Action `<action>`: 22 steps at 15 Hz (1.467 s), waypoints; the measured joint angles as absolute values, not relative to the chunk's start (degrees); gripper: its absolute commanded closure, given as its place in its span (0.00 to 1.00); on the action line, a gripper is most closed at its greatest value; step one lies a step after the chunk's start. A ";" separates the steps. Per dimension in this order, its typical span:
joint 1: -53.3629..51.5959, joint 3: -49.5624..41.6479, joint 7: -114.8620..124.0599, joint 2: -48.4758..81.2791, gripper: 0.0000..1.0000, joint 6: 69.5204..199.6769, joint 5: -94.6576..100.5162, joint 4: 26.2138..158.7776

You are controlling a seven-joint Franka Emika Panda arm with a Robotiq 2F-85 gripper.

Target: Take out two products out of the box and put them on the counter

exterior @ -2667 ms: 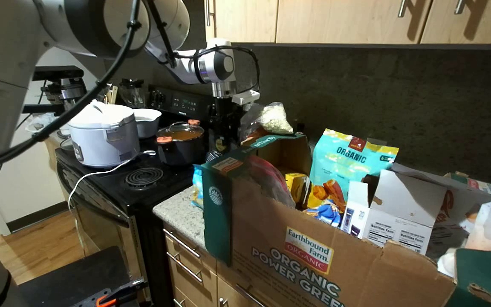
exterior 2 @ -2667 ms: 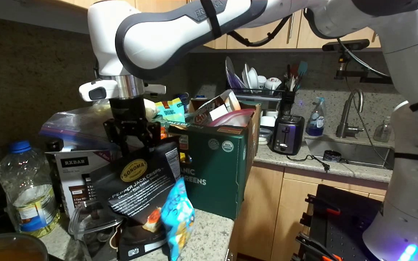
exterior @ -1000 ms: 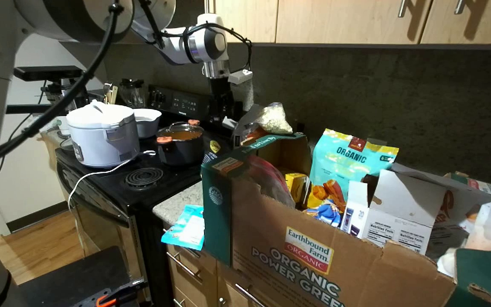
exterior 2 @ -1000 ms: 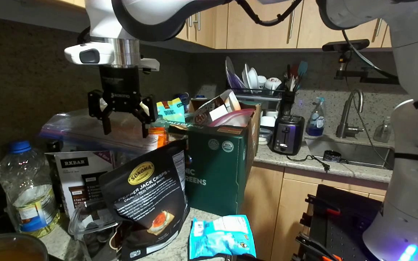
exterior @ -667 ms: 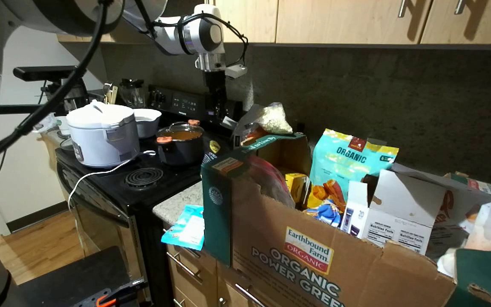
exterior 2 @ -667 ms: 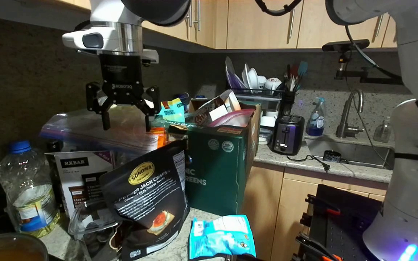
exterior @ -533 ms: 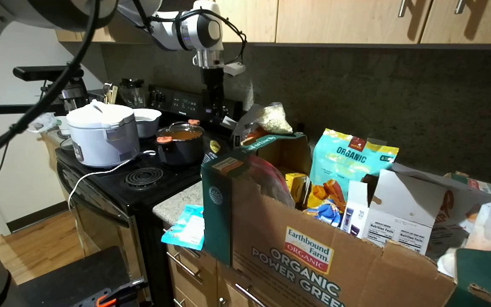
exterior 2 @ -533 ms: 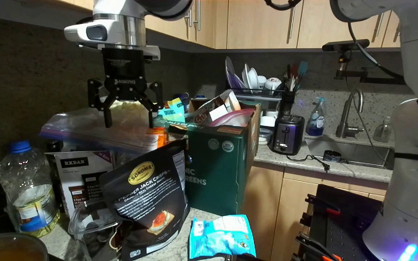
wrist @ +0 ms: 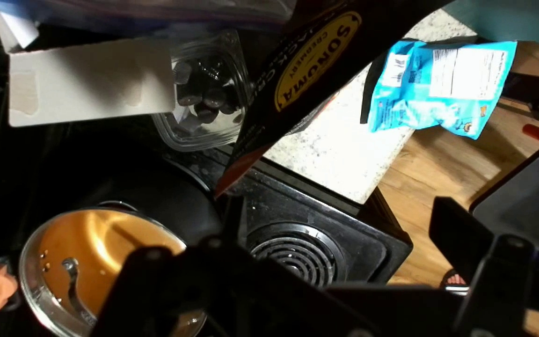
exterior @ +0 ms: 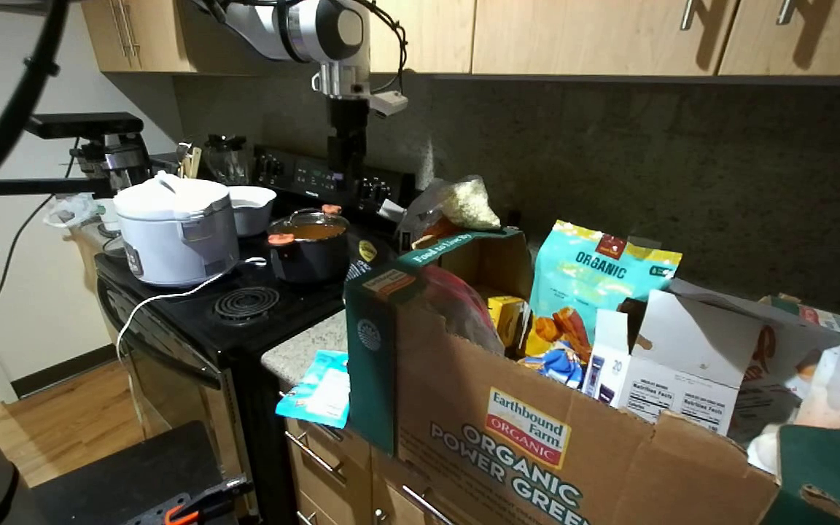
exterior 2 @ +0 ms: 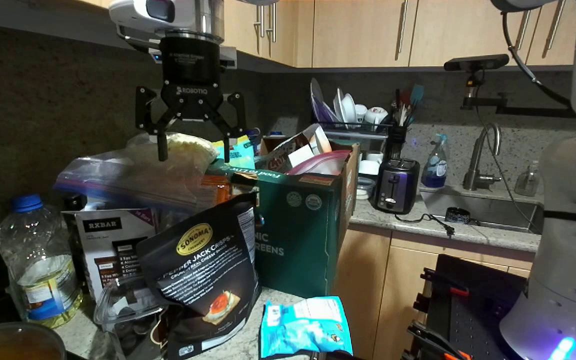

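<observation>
The box [exterior: 464, 394], brown with a green end, stands on the counter [exterior: 310, 341] full of packaged products, among them a teal ORGANIC bag [exterior: 595, 273] and a yellow pack [exterior: 505, 319]. Outside its green end, a black SONOMA bag [exterior 2: 203, 270] stands tilted on the speckled worktop. Beside it a blue bag [exterior 2: 305, 327] lies flat, partly over the front edge. High above the black bag hangs my gripper [exterior 2: 194, 154], its fingers wide apart. In the wrist view, the gripper [wrist: 339, 203] has nothing between its fingertips, with the stove below.
A pot with a glass lid [exterior: 310, 244] and a white cooker [exterior: 176, 230] stand on the black stove. Near the black bag are a clear tub [exterior 2: 130, 310], an RXBAR box [exterior 2: 113, 245], an oil bottle [exterior 2: 45, 270] and a zip bag [exterior 2: 133, 172].
My gripper has risen from the top of the black bag, staying open over the last second. The blue bag, which leaned upright against the black one, has dropped flat; the black bag has shifted slightly.
</observation>
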State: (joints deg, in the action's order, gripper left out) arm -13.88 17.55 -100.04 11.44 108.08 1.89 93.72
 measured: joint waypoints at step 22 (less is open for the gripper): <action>-16.28 19.51 -94.87 3.48 0.00 107.75 -12.88 111.97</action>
State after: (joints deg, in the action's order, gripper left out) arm -16.28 19.51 -94.87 3.48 107.75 -12.88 111.97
